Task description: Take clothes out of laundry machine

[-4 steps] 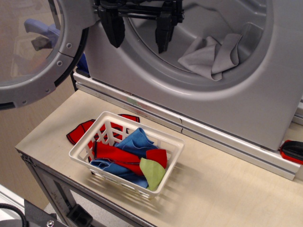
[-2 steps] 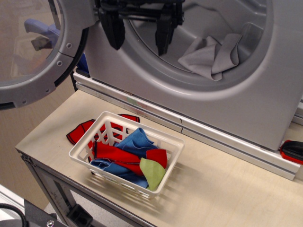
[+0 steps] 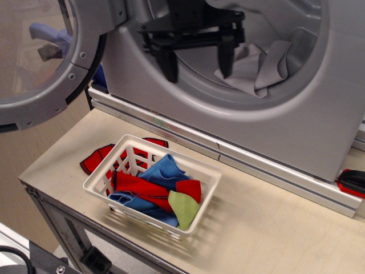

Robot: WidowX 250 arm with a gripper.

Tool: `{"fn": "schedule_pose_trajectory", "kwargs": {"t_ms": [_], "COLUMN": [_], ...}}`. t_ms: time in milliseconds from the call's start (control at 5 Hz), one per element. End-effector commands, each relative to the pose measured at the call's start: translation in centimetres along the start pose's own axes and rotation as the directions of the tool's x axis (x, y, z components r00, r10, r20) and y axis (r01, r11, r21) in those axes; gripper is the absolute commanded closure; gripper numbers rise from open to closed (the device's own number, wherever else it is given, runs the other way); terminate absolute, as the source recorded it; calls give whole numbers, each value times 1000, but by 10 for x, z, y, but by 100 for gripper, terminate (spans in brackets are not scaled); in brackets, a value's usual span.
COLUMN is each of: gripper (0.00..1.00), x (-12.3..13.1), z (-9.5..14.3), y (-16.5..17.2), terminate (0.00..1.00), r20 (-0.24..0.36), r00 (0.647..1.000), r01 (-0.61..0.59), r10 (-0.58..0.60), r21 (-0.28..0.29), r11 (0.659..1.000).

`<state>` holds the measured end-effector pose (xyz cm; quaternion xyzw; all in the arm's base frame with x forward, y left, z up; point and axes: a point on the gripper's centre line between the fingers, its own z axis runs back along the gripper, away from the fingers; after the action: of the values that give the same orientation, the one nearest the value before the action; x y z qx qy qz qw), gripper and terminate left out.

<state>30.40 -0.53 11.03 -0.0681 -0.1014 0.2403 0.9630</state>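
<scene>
My fingers (image 3: 169,65) are spread wide with nothing between them — the gripper (image 3: 197,64) hangs in front of the drum mouth, its right-hand finger overlapping the left edge of the cloth (image 3: 259,67) in this view. Whether that finger touches the fabric or only passes in front of it, I can't tell.

The cloth, pale grey, lies crumpled on the lower right of the drum, just inside the lip of the washer (image 3: 274,123). It is all inside the machine, so I judge the task barely begun: no grasp made, nothing lifted out. What's left is closing on the cloth, pulling it clear of the mouth and setting it down.

The door (image 3: 40,63) stands swung open at the left. Below, on the table (image 3: 274,228), a white basket (image 3: 100,182) holds red, blue and lime-green cloths — not mine to fetch. A red cloth (image 3: 94,160) lies flat beside it.

I can read no brand, label or writing anywhere.
</scene>
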Motion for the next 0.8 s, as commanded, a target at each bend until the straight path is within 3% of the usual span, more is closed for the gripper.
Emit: {"fn": "schedule_pose_trajectory", "kwargs": {"t_ms": [0,400,600], "gripper": [0,0,0], "x": [31,55,67], "z": [-10,-35,-48], "y": [-25,-43,-53], "terminate": [0,0,0], "r20": [182,264,251], "r00": [976,935,925], "r01": [-96,-179,-219], "r10": [122,238,285], "r21": [-146,-230,-259], "r11": [985,957,941]}}
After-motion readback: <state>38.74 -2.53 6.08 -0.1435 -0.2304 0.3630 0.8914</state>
